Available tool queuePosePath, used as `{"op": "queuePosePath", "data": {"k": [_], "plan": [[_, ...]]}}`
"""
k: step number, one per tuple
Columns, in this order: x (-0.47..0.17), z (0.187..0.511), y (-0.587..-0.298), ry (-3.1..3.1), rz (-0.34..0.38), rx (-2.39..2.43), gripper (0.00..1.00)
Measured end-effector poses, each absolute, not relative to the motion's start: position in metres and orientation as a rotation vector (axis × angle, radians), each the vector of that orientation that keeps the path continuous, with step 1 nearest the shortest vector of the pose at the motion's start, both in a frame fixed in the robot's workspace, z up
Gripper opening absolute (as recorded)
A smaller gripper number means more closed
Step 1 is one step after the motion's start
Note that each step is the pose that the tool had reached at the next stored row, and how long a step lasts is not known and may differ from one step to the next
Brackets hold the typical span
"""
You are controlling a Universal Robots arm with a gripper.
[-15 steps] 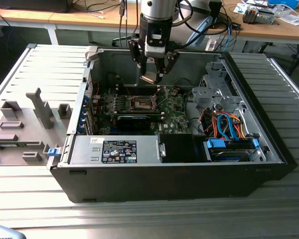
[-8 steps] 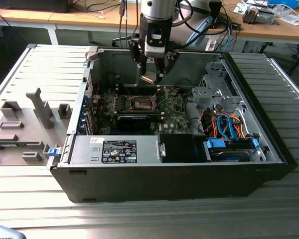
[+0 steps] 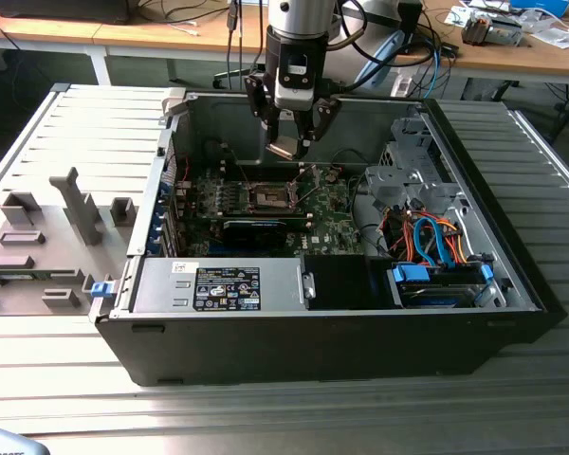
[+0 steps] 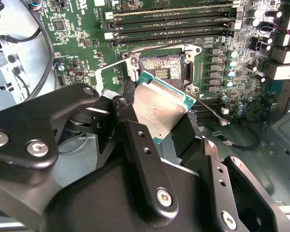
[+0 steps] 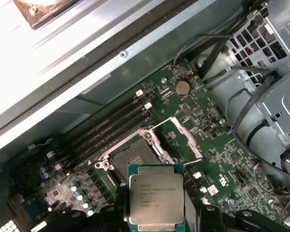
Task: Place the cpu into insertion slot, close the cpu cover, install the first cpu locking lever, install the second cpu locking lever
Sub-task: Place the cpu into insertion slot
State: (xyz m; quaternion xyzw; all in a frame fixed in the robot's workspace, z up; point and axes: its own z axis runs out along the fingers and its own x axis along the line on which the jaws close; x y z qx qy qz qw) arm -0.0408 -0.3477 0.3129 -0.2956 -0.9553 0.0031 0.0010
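Observation:
My gripper point(image 3: 286, 147) hangs inside the open computer case, shut on the cpu point(image 3: 284, 149), a flat square chip with a silvery face and green rim. In both wrist views the cpu point(image 4: 159, 104) point(image 5: 157, 200) sits tilted between the black fingers point(image 4: 135, 140), a short way above the board. The insertion slot point(image 3: 270, 196) point(image 4: 162, 70) point(image 5: 133, 162) lies bare with its dark centre showing, just past the chip. The cpu cover point(image 5: 182, 139) stands swung up beside the slot. Thin wire levers point(image 4: 154, 48) are loose around the socket.
Memory slots point(image 4: 174, 21) point(image 5: 111, 125) run alongside the socket. A long black card point(image 3: 256, 230) lies near it. Also in the case are a labelled power supply point(image 3: 228, 287), a drive cage point(image 3: 408, 180) and orange and blue cables point(image 3: 431, 242). Grey fixtures point(image 3: 38, 237) sit on the exterior view's left.

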Motion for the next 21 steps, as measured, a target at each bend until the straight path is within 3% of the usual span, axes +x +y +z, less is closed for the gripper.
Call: {"op": "queuePosePath", "data": {"k": [21], "plan": [[-0.0408,0.3127,-0.3478,-2.988,0.010,-0.963,0.55]]}}
